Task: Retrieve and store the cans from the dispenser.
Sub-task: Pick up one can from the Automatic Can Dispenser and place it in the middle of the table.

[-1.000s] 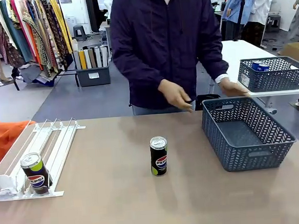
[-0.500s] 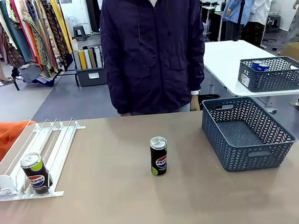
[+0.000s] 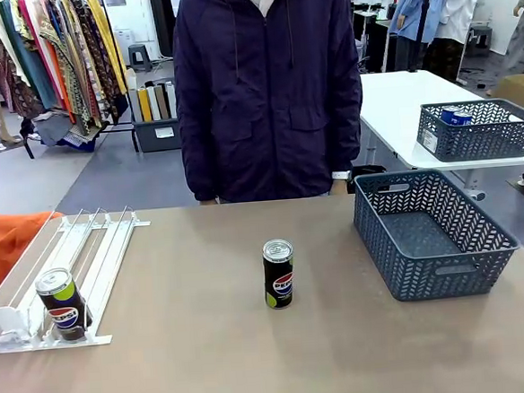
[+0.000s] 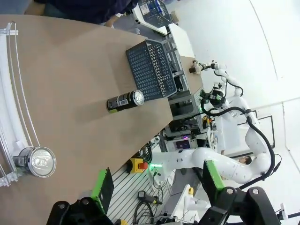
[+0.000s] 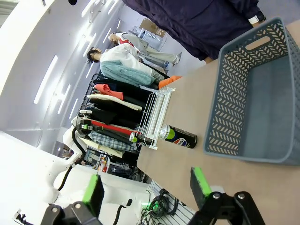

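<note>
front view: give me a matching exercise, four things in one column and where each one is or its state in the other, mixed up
Things:
1. left can
2. middle can
3. near basket
4. far basket

Places or states:
a. on the white table
b. empty
c. upright, alone on the tabletop
d. at the dispenser's near end

Pairs: 1-d, 2-c, 3-b, 4-a

A dispenser (image 3: 95,249) lies at the left of the table (image 3: 211,362), a can (image 3: 61,305) standing at its near end; a second can (image 3: 278,274) stands mid-table, a basket (image 3: 430,279) to its right, a person (image 3: 268,88) behind the far edge
</note>
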You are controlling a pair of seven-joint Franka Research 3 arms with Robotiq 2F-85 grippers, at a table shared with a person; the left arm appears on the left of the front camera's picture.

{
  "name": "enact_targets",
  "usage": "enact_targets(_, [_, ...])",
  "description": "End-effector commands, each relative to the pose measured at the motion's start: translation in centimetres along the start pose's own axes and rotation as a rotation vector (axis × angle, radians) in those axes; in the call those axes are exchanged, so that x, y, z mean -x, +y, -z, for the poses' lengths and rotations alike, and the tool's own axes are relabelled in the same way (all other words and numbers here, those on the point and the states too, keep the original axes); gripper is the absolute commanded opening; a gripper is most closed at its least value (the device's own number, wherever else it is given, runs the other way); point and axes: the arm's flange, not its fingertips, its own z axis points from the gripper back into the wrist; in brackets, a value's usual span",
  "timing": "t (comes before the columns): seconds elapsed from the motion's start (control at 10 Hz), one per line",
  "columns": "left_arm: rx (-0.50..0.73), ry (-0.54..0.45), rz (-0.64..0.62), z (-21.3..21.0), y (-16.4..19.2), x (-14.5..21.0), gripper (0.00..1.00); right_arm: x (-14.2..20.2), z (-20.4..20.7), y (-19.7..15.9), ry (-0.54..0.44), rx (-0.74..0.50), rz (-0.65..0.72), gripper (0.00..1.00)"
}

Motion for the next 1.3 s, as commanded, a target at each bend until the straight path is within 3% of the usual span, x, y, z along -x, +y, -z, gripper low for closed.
enact_targets(0.0, [-0.001,-0.001,0.000,0.0,0.0,0.0,1.00,-0.5,0.2,0.2,-0.023,-0.022,-0.022,1.00])
enact_targets(0.2, [-0.457,0.232,0.087,2.5,-2.6,0.6,1.00,-0.5,0.2,0.2,-0.023,-0.022,-0.022,1.00])
enact_targets(0.4, [-0.953,0.372,0.073,6.2,-2.1,1.7,1.00,-0.5,0.2,0.2,-0.023,-0.022,-0.022,1.00])
enact_targets(0.6, [-1.081,0.400,0.069,9.0,-1.1,2.0,1.00,-0.5,0.2,0.2,-0.023,-0.022,-0.022,1.00])
enact_targets(0.7, [-1.101,0.296,0.084,10.0,-0.9,1.7,1.00,-0.5,0.2,0.2,-0.023,-0.022,-0.022,1.00])
enact_targets(0.8, [-1.035,0.093,0.079,10.5,-1.6,0.5,1.00,-0.5,0.2,0.2,-0.023,-0.022,-0.022,1.00])
enact_targets(0.9, [-1.015,0.322,0.114,9.5,-1.6,1.8,1.00,-0.5,0.2,0.2,-0.023,-0.022,-0.022,1.00])
enact_targets(1.0, [-1.015,0.322,0.114,9.5,-1.6,1.8,1.00,-0.5,0.2,0.2,-0.023,-0.022,-0.022,1.00])
enact_targets(1.1, [-1.049,0.244,0.111,10.6,-1.7,1.2,1.00,-0.5,0.2,0.2,-0.023,-0.022,-0.022,1.00])
enact_targets(1.2, [-1.068,0.258,0.073,12.1,-0.7,0.9,1.00,-0.5,0.2,0.2,-0.023,-0.022,-0.022,1.00])
